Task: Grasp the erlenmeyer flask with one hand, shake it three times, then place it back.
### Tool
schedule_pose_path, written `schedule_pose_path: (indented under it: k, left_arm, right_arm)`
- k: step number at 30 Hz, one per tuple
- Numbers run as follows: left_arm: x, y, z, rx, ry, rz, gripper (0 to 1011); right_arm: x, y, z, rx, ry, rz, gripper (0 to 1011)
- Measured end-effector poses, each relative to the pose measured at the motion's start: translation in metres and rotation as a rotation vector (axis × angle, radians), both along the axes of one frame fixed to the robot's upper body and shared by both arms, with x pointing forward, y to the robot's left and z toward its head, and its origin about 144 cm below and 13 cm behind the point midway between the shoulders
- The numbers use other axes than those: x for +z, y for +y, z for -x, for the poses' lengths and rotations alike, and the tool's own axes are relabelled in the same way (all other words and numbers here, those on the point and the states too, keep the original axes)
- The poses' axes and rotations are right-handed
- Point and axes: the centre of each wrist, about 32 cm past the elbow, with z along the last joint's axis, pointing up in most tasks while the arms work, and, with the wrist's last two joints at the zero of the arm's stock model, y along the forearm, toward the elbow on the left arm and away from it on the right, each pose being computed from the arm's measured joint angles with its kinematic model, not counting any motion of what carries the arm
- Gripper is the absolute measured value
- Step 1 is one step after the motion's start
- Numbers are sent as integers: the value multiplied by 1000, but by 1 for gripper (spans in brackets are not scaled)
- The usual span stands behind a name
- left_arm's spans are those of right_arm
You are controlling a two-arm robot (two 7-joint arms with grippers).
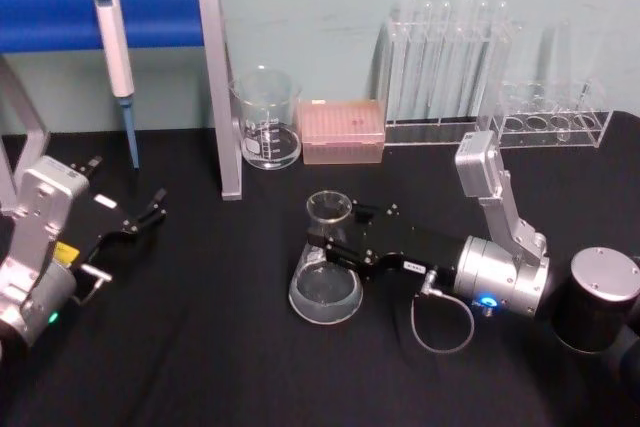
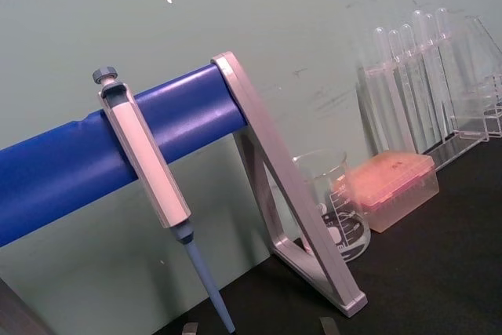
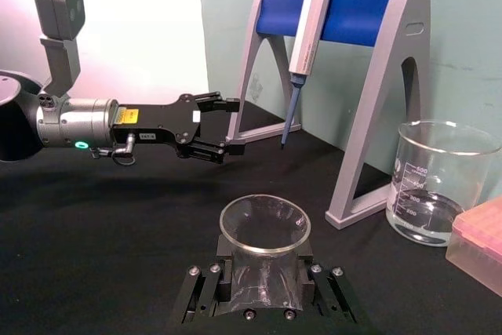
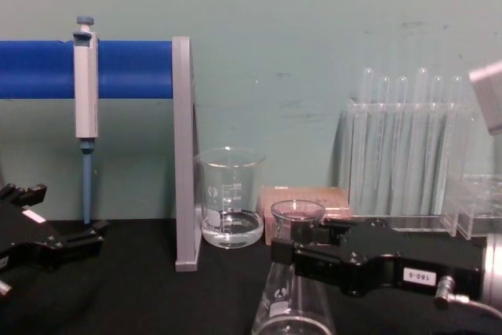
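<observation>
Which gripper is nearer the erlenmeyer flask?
Right. The right gripper clamps the erlenmeyer flask by its neck; the left gripper sits open, apart, near the pipette stand.

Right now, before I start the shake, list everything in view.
flask: one, clear, middle of the scene
stand: one, blue bar, grey legs, back left
pipette: one, white and blue, hanging on the stand
beaker: one, clear, back, beside the stand's leg
box: one, pink, right of the beaker
test tubes: several, clear, upright, back right
racks: two, clear, back right and far right
table: one, black
left gripper: one, black, open, idle at left
right gripper: one, black, shut on the flask's neck
</observation>
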Motion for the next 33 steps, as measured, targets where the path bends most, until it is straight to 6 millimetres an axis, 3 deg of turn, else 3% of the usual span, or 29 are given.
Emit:
schedule_pose_path:
  k: [33]
  left_arm:
    - [0, 0, 0, 0, 0, 0, 1001]
  right_arm:
    - [-1, 2, 0, -4, 11, 10, 456]
